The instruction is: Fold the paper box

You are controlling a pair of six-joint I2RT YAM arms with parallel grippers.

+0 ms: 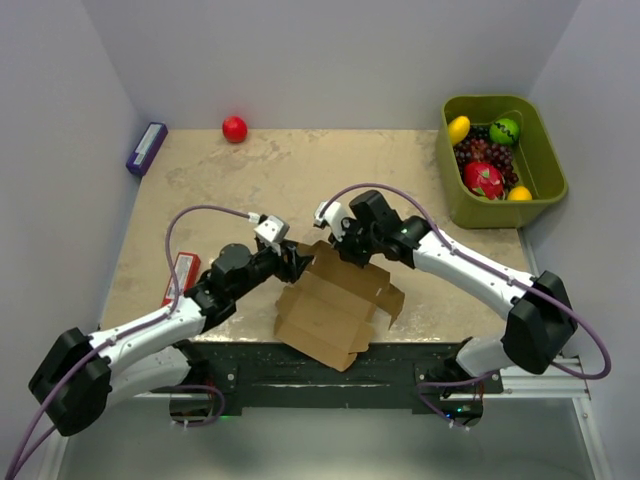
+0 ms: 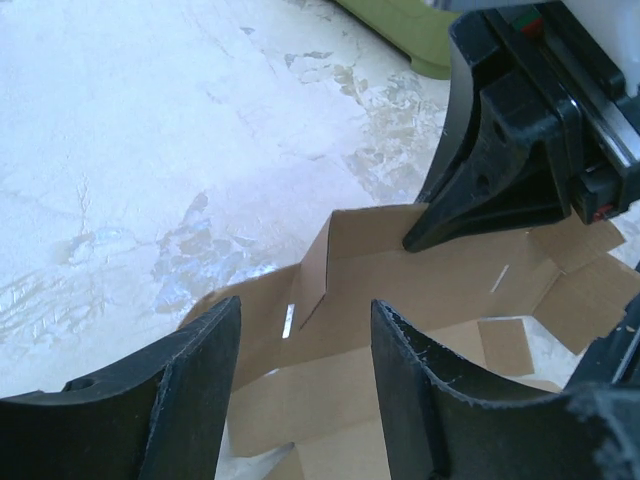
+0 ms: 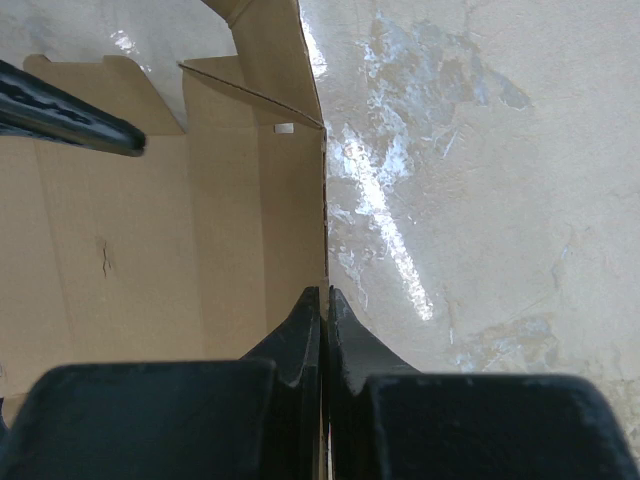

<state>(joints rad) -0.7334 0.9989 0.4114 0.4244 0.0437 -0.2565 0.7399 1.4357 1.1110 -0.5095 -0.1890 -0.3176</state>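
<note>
The paper box [image 1: 335, 305] is a brown die-cut cardboard sheet, partly folded, at the table's near edge between the arms. My right gripper [image 1: 345, 250] is shut on the sheet's raised far edge; in the right wrist view the jaws [image 3: 325, 295] pinch the thin cardboard wall [image 3: 250, 230] edge-on. My left gripper [image 1: 297, 262] is open at the sheet's left far corner. In the left wrist view its fingers [image 2: 205, 350] straddle the cardboard [image 2: 400, 290] without closing on it, and the right gripper's fingers [image 2: 500, 170] show opposite.
A green bin [image 1: 500, 158] of toy fruit stands at the far right. A red ball [image 1: 234, 128] and a small purple box [image 1: 146, 148] lie at the far left. A flat red box [image 1: 181, 277] lies by the left arm.
</note>
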